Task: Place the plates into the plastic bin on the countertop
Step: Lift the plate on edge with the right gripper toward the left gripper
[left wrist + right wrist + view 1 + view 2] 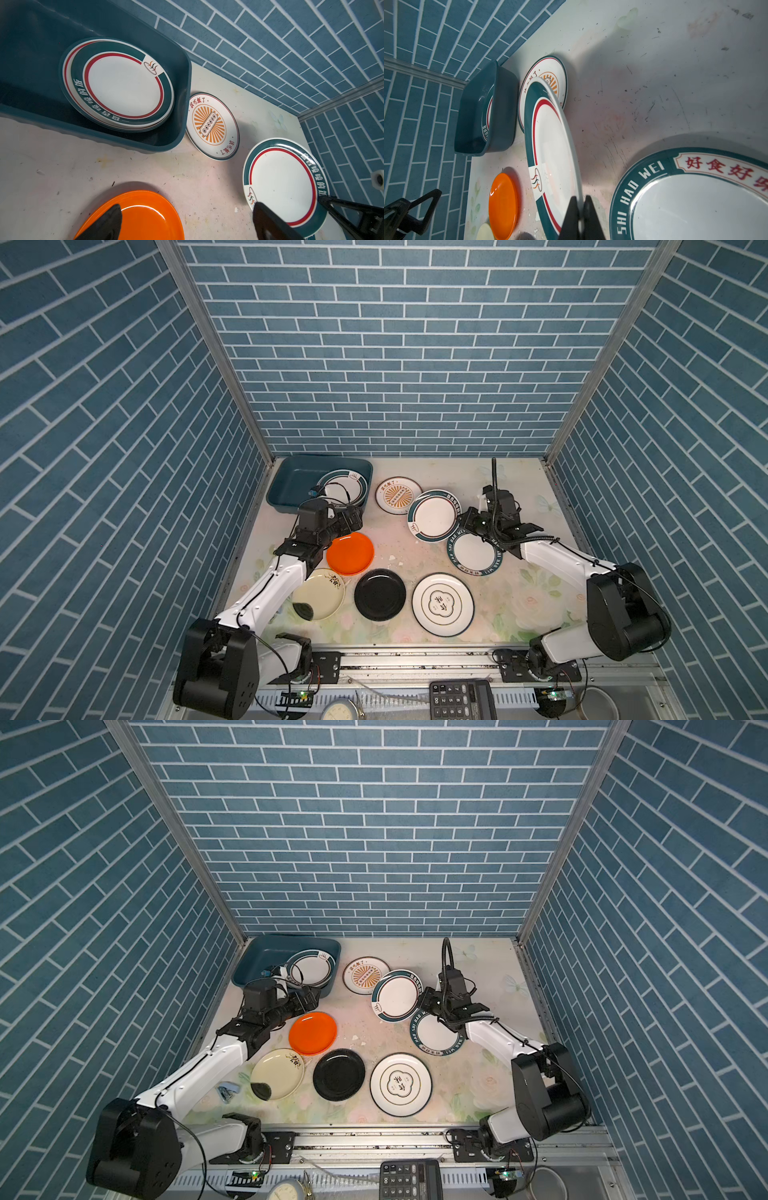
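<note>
Just right of the middle of the countertop, the right gripper is pinched tight on the rim of a teal-rimmed plate. So the step looks like the carry to the bin, which sits in the back left corner.

The plate is round, so there's no real long axis. It's face up but tilted, with the little steam logo on the rim toward the front left and the gripped spot on the opposite side. I can't tell if its far edge is fully clear of the sunburst plate it overlaps in both top views.

My take: lift a bit more before swinging left, since a one-edge pinch lets the plate sag and clip that sunburst plate. The bin's long side runs along the back edge, and a stack of two matching plates fills its right half. So either drop it flat on the stack or aim for the bare left half.

The left gripper is spread wide and holds nothing, hanging over the orange plate just in front of the bin. Watch for a bump there.
</note>
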{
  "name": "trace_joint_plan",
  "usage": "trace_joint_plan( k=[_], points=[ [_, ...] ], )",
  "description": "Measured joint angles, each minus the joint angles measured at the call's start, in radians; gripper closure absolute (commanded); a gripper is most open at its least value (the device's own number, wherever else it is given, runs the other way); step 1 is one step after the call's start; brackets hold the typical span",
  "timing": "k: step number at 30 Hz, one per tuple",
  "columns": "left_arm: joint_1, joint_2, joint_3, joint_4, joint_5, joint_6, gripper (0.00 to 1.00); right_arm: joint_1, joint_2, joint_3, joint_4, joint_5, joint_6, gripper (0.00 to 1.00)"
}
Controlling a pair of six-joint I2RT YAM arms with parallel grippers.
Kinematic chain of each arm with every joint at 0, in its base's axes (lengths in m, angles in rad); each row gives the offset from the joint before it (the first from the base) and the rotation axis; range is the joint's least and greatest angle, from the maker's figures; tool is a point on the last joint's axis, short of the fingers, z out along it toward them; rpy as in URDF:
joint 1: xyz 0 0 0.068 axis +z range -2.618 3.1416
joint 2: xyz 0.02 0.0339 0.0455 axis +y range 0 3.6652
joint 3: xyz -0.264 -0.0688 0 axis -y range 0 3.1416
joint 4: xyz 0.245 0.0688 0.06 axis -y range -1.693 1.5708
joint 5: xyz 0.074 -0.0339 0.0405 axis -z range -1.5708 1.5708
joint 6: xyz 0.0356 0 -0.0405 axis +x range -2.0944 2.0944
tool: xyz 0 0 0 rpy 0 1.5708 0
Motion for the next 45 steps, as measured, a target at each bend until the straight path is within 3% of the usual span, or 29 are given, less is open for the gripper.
trace_joint_plan(
  k=[13,29,40,45],
  points=[
    [-0.005,0.090,-0.034,0.240,0.161,-0.091,0.01,-0.025,-0.007,0.058,0.006,-0.105,-0.026,1.00],
    [-0.076,0.326,-0.002,0.512,0.301,-0.166,0.23,-0.025,-0.010,0.044,0.199,-0.268,0.033,1.00],
    [-0.109,0.347,-0.002,0.628,0.320,-0.202,0.32,-0.025,0.014,0.016,0.245,-0.298,0.040,1.00],
    [-0.115,0.375,0.013,0.639,0.334,-0.213,0.43,-0.025,0.020,0.013,0.273,-0.314,0.059,1.00]
  ],
)
